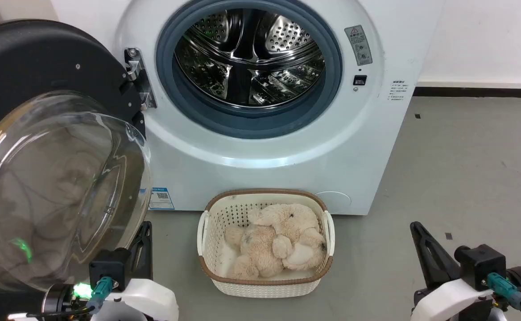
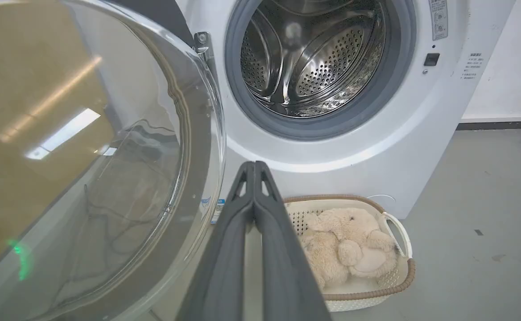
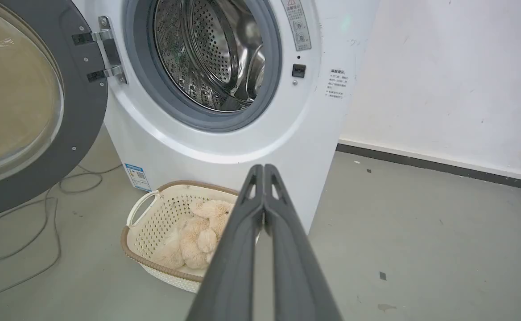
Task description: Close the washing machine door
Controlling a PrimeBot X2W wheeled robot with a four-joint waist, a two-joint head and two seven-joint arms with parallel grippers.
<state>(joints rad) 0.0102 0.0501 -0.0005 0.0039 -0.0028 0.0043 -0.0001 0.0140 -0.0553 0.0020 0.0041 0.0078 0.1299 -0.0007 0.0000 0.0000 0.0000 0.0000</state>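
Observation:
The washing machine [image 1: 287, 165] stands ahead, its porthole uncovered and its steel drum [image 1: 249, 53] bare inside the grey gasket. The washing machine door [image 1: 42, 67] is swung wide open on its hinge [image 1: 138, 76] at the left, and its clear glass bowl [image 1: 59, 178] bulges toward me. My left gripper [image 1: 146, 229] sits low just right of the bowl, not touching it. Its fingers [image 2: 260, 209] are pressed together, shut on nothing, with the door [image 2: 86, 156] close on their left. My right gripper [image 1: 419, 232], also shut and empty [image 3: 264, 168], hovers over the floor right of the machine [image 3: 225, 151].
A white woven basket [image 1: 265, 287] holding beige plush toys [image 1: 278, 240] sits on the floor against the machine's front, between my arms. Loose cables [image 3: 42, 214] lie on the floor under the door [image 3: 82, 125]. A white wall [image 3: 443, 80] stands at the right, with grey floor [image 1: 465, 178] before it.

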